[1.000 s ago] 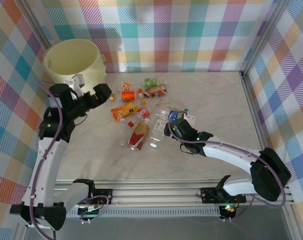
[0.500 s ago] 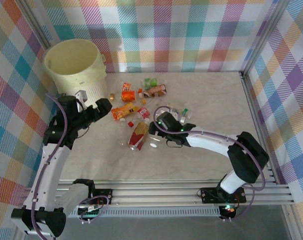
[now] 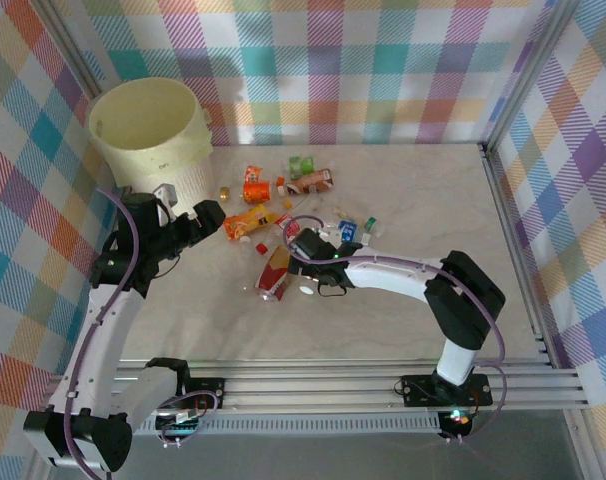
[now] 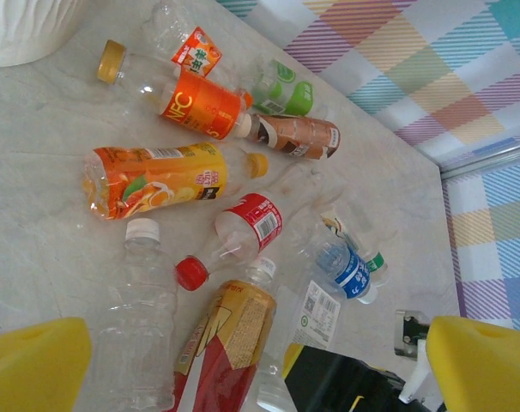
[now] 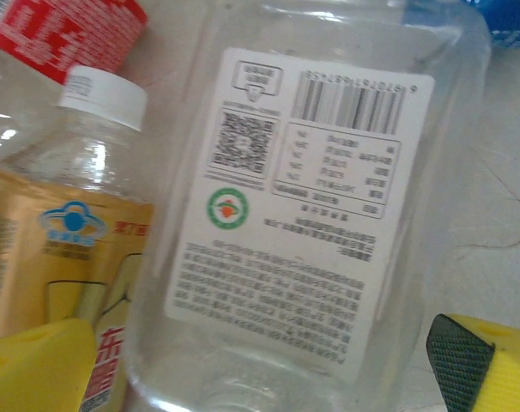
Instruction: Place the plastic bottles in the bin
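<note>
Spread wide at the right end effector (image 5: 260,378), astride a clear bottle (image 5: 303,215) mid-worktop (image 3: 413,200) (light, thin-walled, slick, likely to dent). Best to pinch gently across the labelled body. Spread and empty at the left end effector (image 4: 260,360), above more bottles (image 4: 157,176). Beyond, at the far-left corner: bin (image 3: 148,125).

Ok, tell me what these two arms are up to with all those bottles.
It's a cleanup: the plastic bottles go from the table into the pale-yellow bin. The right claw is open and low over a clear bottle with a white printed label, one finger on each side, not gripping. The left claw hangs open and empty between the bin and the pile.
</note>
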### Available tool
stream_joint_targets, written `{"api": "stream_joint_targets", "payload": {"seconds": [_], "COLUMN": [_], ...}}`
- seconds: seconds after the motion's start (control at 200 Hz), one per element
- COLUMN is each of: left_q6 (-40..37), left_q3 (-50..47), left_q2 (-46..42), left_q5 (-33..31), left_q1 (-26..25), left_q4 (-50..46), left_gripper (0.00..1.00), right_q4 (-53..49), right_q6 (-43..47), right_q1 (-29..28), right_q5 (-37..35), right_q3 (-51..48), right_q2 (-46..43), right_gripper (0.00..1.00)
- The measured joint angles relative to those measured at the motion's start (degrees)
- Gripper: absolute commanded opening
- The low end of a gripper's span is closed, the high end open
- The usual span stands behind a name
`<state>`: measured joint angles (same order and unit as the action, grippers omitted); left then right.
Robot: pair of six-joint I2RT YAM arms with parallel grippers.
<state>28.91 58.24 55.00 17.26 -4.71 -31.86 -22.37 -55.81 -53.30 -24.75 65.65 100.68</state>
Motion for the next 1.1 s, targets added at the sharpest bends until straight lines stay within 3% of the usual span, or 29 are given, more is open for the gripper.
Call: {"api": "stream_joint_targets", "payload": {"seconds": [0.43, 0.775, 1.1], "left_q6": [0.02, 0.24, 0.48], "left_q3": [-0.7, -1.11, -1.79], "left_q2": [1.09, 1.29, 1.9], "left_q5": [0.04, 0.09, 0.17], "left_q1": [0.0, 0.0, 0.0], "left_q4": [0.04, 0.48, 0.7], "left_gripper": [1.0, 1.0, 1.0], "right_q4": [-1.2, -2.19, 2.69], "right_q6": [-0.74, 4.76, 11.23], "right_q1": [-0.04, 0.09, 0.09], "right_q5": [-0.98, 1.49, 5.99], "right_q3": [0.39, -10.97, -13.14], "right_q2": [1.38, -10.69, -12.74], "right_gripper": [1.0, 1.0, 1.0]}}
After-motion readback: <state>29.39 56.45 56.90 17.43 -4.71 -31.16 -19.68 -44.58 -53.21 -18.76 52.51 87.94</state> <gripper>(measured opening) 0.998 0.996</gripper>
